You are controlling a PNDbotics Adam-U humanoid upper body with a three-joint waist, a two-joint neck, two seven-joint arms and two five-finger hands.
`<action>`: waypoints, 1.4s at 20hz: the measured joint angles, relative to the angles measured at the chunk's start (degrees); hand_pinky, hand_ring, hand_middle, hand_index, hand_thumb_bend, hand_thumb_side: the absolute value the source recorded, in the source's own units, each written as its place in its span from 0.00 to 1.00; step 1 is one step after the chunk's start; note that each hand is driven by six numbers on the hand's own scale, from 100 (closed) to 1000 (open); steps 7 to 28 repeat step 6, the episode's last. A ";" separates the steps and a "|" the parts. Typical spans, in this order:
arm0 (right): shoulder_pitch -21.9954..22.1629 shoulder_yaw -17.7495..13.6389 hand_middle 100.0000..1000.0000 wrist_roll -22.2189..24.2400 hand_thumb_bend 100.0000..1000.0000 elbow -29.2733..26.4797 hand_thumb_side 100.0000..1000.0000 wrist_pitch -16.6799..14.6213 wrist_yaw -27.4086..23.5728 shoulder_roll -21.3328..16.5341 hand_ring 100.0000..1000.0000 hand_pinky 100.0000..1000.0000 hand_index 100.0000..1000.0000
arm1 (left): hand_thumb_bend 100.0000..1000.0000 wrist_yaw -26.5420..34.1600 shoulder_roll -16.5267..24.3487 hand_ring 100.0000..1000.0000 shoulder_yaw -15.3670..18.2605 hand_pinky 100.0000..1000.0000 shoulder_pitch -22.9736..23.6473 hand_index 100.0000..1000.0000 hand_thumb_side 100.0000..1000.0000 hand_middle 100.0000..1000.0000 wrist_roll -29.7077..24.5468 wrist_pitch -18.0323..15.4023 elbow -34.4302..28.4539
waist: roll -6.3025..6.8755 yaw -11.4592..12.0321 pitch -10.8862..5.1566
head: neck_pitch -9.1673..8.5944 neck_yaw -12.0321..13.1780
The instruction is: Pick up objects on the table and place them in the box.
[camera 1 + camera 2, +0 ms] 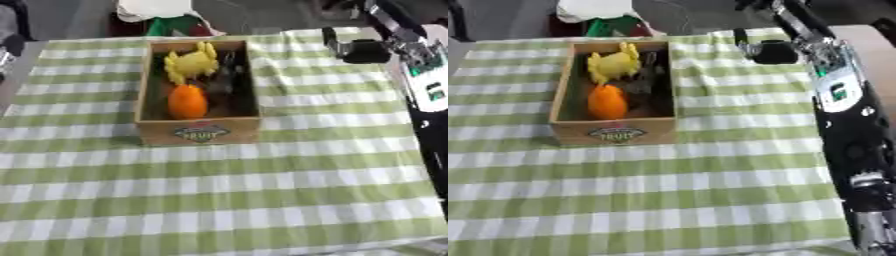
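A wooden box (200,131) with a fruit label on its front stands on the green-and-white checked table, left of centre and towards the back. Inside it lie a yellow lumpy object (191,64) at the far end, an orange rounded one (187,101) nearer the front, and something dark (224,80) along the right side. My right hand (357,50) hovers above the cloth to the right of the box's far corner, apart from the box. Its fingers look relaxed, one pointing up, and hold nothing. A bit of my left hand shows at the left edge.
My right arm (839,95), black with a white panel, runs down the right edge of the table. Beyond the far edge sit a white and green bundle (166,15) and dark floor. The checked cloth (227,200) stretches in front of the box.
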 measured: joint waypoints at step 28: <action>1.60 -1.22 0.66 -1.70 0.00 -1.54 0.11 1.93 -2.28 -0.06 0.99 0.85 0.84 | 0.47 1.18 -0.44 0.62 0.67 0.62 1.92 0.72 0.44 0.61 0.91 0.65 -2.15 | 0.27 -0.46 -0.13 | -0.04 0.23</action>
